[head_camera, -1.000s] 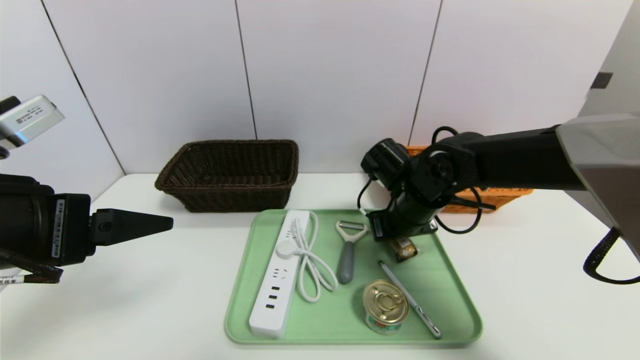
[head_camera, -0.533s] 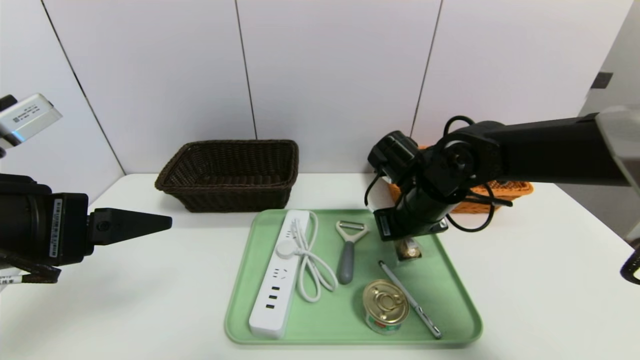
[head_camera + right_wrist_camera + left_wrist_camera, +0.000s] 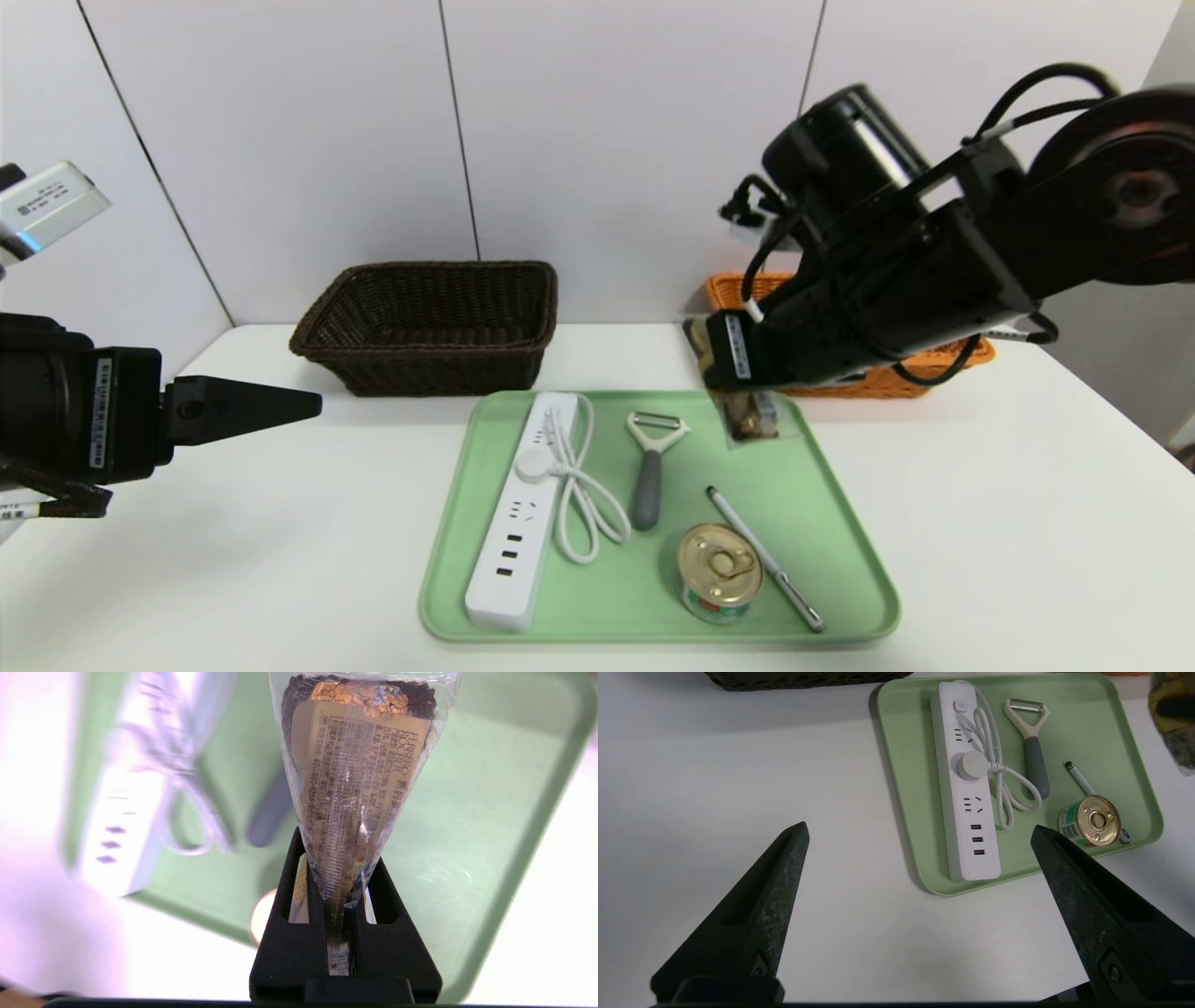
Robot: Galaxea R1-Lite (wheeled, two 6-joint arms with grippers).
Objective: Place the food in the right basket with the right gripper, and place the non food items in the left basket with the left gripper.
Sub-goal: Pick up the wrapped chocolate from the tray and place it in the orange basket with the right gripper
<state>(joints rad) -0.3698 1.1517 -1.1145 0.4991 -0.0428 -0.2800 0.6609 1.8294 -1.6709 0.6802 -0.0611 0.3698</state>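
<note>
**Right claw holds the chocolate packet above the tray's far right corner**

The right claw point(image 3: 343, 891) is clamped on one end of a clear packet of foil-wrapped chocolates point(image 3: 357, 765); its fingers are pressed almost together with only the crimped wrapper between them. The packet's long axis runs straight out from the fingertips, foil end farthest from the claw. In the head view the packet point(image 3: 750, 415) hangs below the claw, clear of the green tray point(image 3: 845, 551) and over its far right corner. Just behind that corner is the orange basket point(image 3: 934, 369), partly hidden by the arm; its rim shows on both sides, but how much of its opening is free I cannot tell.

On the tray, going outward: a grey-handled peeler point(image 3: 649, 462) lying lengthwise with its blade toward the wall, a pen point(image 3: 766, 558) set diagonally, a tin can point(image 3: 717, 571) upright near the front edge, and a white power strip point(image 3: 521, 513) along the left side with its cord looped beside it. Bare tray shows between the peeler and the right rim.

The left claw point(image 3: 920, 833) hangs over bare white table point(image 3: 233, 560) left of the tray, its fingers spread wide and holding nothing. The dark basket point(image 3: 429, 322) stands at the wall behind the tray's left corner, with almost no gap between them.
</note>
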